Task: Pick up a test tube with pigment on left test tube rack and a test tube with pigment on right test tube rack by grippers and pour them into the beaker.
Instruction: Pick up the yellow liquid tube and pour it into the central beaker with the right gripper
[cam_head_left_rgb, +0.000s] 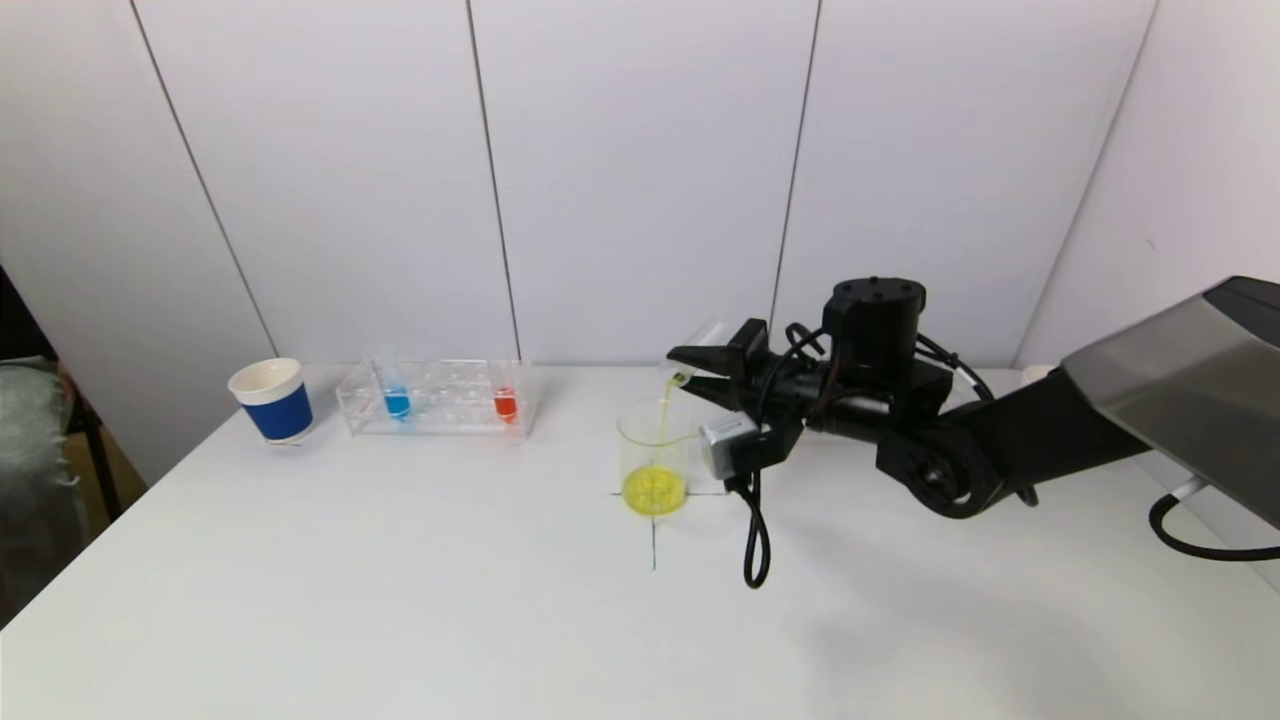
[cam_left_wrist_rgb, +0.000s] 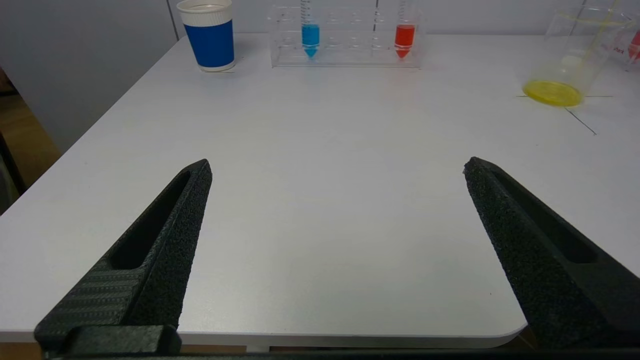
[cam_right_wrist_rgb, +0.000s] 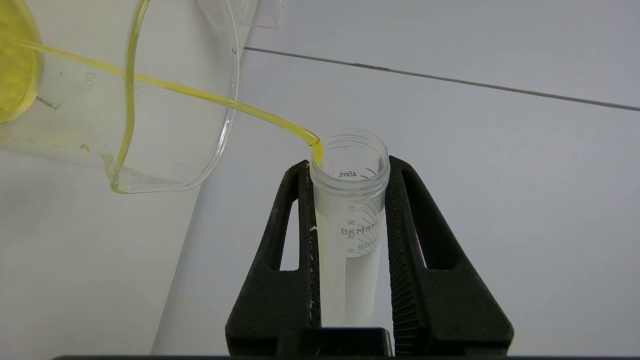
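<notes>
While yellow pigment runs out in a thin stream, the test tube (cam_right_wrist_rgb: 350, 220) is held tipped over the beaker (cam_head_left_rgb: 655, 455) by the right gripper (cam_head_left_rgb: 700, 372), jaws clamped on the tube's sides just below its open mouth. Tube is clear plastic w/ printed graduations, nearly drained; the stream leaves its lip and arcs down into the beaker. A yellow pool is seen at the beaker's bottom, and a yellow streak down its inner wall. The beaker stands upright near the worktop's centre, on a thin cross mark (cam_head_left_rgb: 654, 530) drawn on the white worktop (cam_head_left_rgb: 400, 600). The right arm is reached in from the right edge, wrist turned sideways, a black cable (cam_head_left_rgb: 755, 540) hanging in a loop just beside the beaker.

Toward the far left part of the worktop, a clear test tube rack (cam_head_left_rgb: 435, 397) is set close to the far edge. Two tubes are stood upright in it: blue pigment tube (cam_head_left_rgb: 396, 398) at its left end, red pigment tube (cam_head_left_rgb: 505, 400) at its right end. A blue-and-white paper cup (cam_head_left_rgb: 272, 400) is placed just left of the rack, apart from it.

The left gripper (cam_left_wrist_rgb: 337, 167) is held raised at the near edge, left side, fingers (cam_left_wrist_rgb: 170, 225) spread wide w/ nothing between them, pointed toward the rack. It is well apart from the beaker and the rack.
</notes>
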